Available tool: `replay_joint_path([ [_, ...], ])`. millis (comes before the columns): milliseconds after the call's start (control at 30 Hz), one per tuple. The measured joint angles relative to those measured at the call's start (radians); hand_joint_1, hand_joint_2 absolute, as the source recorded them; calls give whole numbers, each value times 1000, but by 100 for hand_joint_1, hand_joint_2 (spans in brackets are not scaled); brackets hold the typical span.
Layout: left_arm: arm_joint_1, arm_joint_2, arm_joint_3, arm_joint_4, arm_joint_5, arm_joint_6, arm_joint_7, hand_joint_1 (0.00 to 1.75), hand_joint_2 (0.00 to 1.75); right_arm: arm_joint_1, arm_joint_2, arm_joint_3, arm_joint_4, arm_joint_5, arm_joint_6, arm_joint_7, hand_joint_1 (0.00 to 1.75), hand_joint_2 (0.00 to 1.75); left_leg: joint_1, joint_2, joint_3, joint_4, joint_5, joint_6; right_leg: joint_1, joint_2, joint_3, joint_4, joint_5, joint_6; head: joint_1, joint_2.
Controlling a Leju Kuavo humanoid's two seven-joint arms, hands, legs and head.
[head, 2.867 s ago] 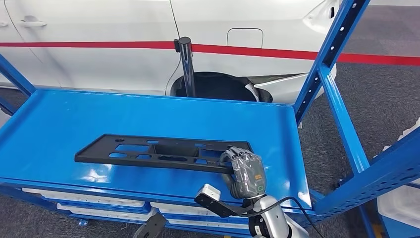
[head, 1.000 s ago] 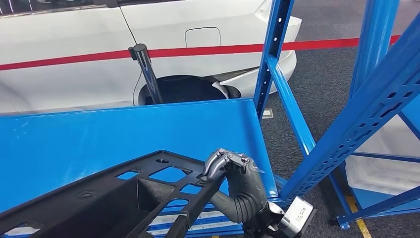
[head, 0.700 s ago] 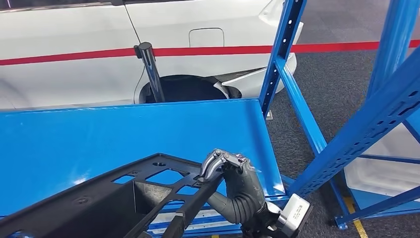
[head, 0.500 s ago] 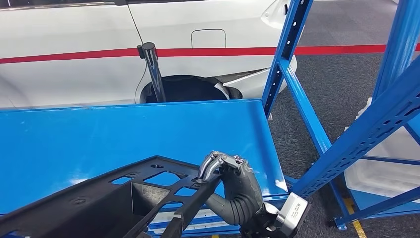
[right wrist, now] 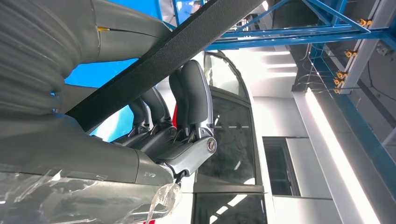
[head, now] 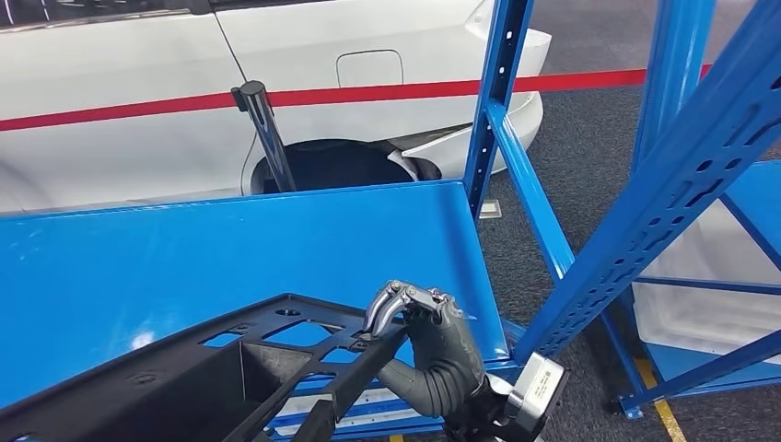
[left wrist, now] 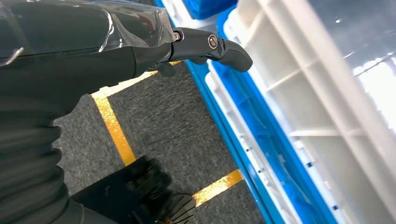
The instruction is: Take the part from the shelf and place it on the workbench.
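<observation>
The part [head: 212, 373] is a long, flat black plastic panel with a matte, grainy finish, pierced by several rectangular and angled cut-outs and with a deeper box-shaped recess near its middle. In the head view it sits at about 7 o'clock, tilted, its near end running off the lower edge and its far corner raised above the front of the shelf [head: 230, 249]. The right hand [head: 419, 327] grips that far corner: its fingers [head: 391, 304] curl over the top rim, and the right wrist view shows the dark fingers [right wrist: 191, 98] wrapped around the panel's edge [right wrist: 159, 60].

The left hand [left wrist: 140, 42] hangs over the floor with its one visible finger stretched out and nothing in it.

The shelf is a glossy blue metal deck with perforated blue uprights [head: 493, 101] at 1 o'clock. Beyond it, at 12 o'clock, stands a white car [head: 138, 120] behind a red barrier belt, and a dark post [head: 262, 129] stands before its wheel arch. The floor [head: 589, 166] is dark grey carpet with yellow line markings [left wrist: 114, 128].
</observation>
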State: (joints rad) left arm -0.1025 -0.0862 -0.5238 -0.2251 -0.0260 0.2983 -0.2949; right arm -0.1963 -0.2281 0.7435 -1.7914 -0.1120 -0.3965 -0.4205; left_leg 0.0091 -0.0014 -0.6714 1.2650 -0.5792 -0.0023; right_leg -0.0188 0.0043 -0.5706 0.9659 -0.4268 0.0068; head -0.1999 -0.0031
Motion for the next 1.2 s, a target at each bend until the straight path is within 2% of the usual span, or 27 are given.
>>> replay_joint_path([
  [33,1,0,0,0,1,0,0,0,175,1,0,0,0,-1,0,0,175,175,0,0,11,-18,16,1,0,0,0,0,1,0,-1,0],
  [67,2,0,0,0,1,0,0,0,175,1,0,0,0,-1,0,1,175,175,0,0,43,-78,47,4,0,1,1,0,2,1,-2,0],
  [100,1,0,0,0,2,0,0,0,175,1,0,0,0,-1,0,1,175,175,0,0,87,-161,83,8,0,1,2,0,3,3,-3,0],
  [133,0,0,0,0,4,0,0,0,175,0,0,0,0,-2,0,1,175,175,-2,0,125,-237,109,12,2,2,2,1,3,6,-4,0],
  [167,-1,0,0,0,6,0,0,0,175,0,1,0,0,-2,1,2,175,175,-5,0,150,-289,126,17,4,2,1,1,5,10,-4,0],
  [200,-1,0,0,0,9,0,0,0,175,0,1,0,0,-2,2,2,175,175,-8,0,160,-315,132,22,5,2,0,1,7,15,-4,0],
  [300,0,0,0,0,18,0,1,0,175,0,2,0,0,-3,7,5,175,175,-10,0,155,-325,144,39,3,1,-4,-1,10,33,-4,0],
  [333,0,0,0,0,21,-1,1,0,175,0,2,0,0,-4,8,6,175,175,-8,0,155,-328,151,47,2,1,-11,15,-4,37,-4,0],
  [367,-1,0,0,0,23,-1,1,0,175,1,1,0,0,-4,10,7,175,175,-5,1,153,-332,157,53,2,1,-26,53,-32,40,-3,0],
  [433,-1,-1,0,0,27,-2,1,0,175,1,1,0,0,-5,11,9,175,175,-5,2,147,-332,163,61,1,1,-80,189,-111,43,-3,0],
  [467,0,-1,0,0,28,-3,1,0,175,2,1,0,0,-5,11,9,175,175,-6,2,144,-332,165,62,1,1,-106,257,-140,45,-3,0],
  [500,1,-2,0,0,29,-4,1,0,175,3,1,0,0,-6,11,9,175,175,-7,2,141,-331,166,62,1,0,-119,296,-151,46,-3,0],
  [533,2,-2,0,0,29,-5,1,0,175,4,1,0,0,-6,11,9,175,175,-7,2,140,-331,168,62,1,0,-111,293,-142,46,-3,0],
  [567,3,-2,0,0,29,-6,1,0,175,4,1,0,0,-7,11,9,175,175,-7,2,139,-330,169,60,1,0,-81,243,-116,46,-3,0],
  [633,3,-3,0,0,30,-7,1,0,175,3,1,-1,0,-9,10,9,175,175,-8,1,138,-325,169,56,2,0,5,88,-55,41,-3,0],
  [667,2,-4,0,0,30,-7,1,0,175,3,1,-1,0,-10,10,10,175,175,-10,1,135,-323,170,52,4,0,34,30,-37,37,-4,0],
  [700,2,-4,0,0,30,-7,1,0,175,3,1,-1,0,-12,9,10,175,175,-12,1,132,-321,171,47,5,1,46,-1,-30,33,-4,0],
  [800,2,-4,-1,0,33,-8,0,0,175,4,2,-1,0,-13,7,9,175,175,-10,1,124,-317,174,30,7,1,39,-9,-22,17,-7,0],
  [833,2,-4,-1,0,33,-8,0,0,175,3,2,-1,0,-13,7,9,175,175,-8,1,117,-303,161,23,6,1,36,-10,-17,10,-9,0],
  [900,2,-4,-1,0,34,-8,0,0,175,3,3,-1,0,-14,7,9,175,175,-4,1,81,-215,97,11,3,-2,27,-12,-8,-2,-12,0],
  [967,3,-5,-1,0,34,-8,0,0,175,4,4,-1,0,-14,7,9,175,175,-2,1,26,-69,20,2,4,-3,14,-12,1,-6,-15,0],
  [1000,3,-5,-1,0,35,-8,0,0,175,5,4,-1,0,-14,7,9,175,175,-2,1,10,-20,1,0,4,-3,8,-12,6,-6,-16,0],
  [1033,3,-5,-1,0,36,-9,0,0,175,5,4,-1,0,-14,7,9,175,175,-2,2,14,-11,0,1,4,-2,2,-11,11,-5,-16,0],
  [1067,3,-5,-1,0,36,-9,0,0,175,6,4,-1,0,-14,7,9,175,175,-2,1,40,-49,19,3,4,-2,-3,-11,15,-3,-16,0],
  [1133,1,-5,-1,0,37,-10,0,0,175,5,5,-1,0,-15,7,9,175,175,-3,1,135,-211,75,12,4,-1,-9,-11,24,2,-17,0],
  [1167,-1,-5,-1,0,37,-10,0,0,175,5,5,-1,0,-15,7,9,175,175,-6,1,173,-281,96,18,5,0,-11,-11,27,7,-17,0],
  [1200,-2,-5,-1,0,37,-11,1,0,175,5,5,-1,0,-15,7,9,175,175,-9,1,195,-324,108,24,6,-1,-13,-11,32,12,-17,0],
])
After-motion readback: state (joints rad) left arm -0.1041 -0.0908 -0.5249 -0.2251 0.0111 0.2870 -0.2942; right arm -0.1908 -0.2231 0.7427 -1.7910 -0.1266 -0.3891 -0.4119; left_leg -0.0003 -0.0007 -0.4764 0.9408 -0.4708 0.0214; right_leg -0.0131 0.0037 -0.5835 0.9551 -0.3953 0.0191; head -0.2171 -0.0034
